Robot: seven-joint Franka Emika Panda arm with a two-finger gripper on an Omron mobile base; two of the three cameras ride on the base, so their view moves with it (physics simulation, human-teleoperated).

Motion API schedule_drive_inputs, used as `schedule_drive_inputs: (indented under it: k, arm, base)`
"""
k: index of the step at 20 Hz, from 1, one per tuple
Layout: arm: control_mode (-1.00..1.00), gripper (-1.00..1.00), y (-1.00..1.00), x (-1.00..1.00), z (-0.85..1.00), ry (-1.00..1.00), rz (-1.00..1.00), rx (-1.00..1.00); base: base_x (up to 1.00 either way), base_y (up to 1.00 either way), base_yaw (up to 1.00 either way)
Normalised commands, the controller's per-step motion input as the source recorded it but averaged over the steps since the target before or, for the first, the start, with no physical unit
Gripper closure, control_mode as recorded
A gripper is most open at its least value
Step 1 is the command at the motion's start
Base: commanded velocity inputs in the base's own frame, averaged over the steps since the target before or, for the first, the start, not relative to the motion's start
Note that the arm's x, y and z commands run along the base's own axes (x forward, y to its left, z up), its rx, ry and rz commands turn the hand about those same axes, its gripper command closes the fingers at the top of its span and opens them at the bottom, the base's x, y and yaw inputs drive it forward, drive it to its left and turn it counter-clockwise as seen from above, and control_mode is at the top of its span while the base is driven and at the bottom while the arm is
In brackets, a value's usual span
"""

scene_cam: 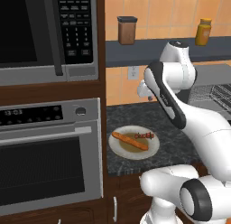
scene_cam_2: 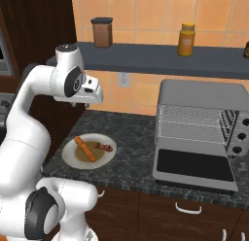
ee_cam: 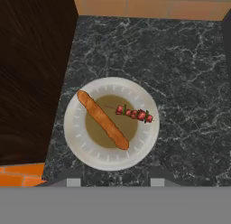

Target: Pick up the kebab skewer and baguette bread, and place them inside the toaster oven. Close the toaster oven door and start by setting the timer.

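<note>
Right base view: gripper (scene_cam_2: 78, 105) (jaws unreadable) above plate (scene_cam_2: 73, 162) — jar (scene_cam_2: 102, 32), bottle (scene_cam_2: 186, 40) shelved.

We're in a home kitchen: a built-in oven (scene_cam: 49, 151) sits under a microwave (scene_cam: 47, 35) in dark wood cabinetry, a dark marbled counter (scene_cam_2: 136, 147) runs along orange wall tiles (scene_cam_2: 146, 11), and at three o'clock a toaster oven (scene_cam_2: 202, 133) stands open below a shelf (scene_cam_2: 160, 58) of jars.
</note>
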Motion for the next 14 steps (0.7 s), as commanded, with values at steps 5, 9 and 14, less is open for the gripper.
schedule_drive_inputs:
  k: [5, 9, 14]
  arm:
    - [-1.00, -1.00, -0.65, -0.33, -0.03, -0.03, 0.00, 0.03]
    - [-1.00, -1.00, -1.00, -0.07, -0.17, -0.15, -0.01, 0.13]
    - [-1.00, -1.00, -1.00, -0.05, -0.20, -0.21, -0.04, 0.10]
  base:
    - [0.00, 0.00, 0.00]
    - [0.00, 0.00, 0.00]
    - [0.00, 0.00, 0.00]
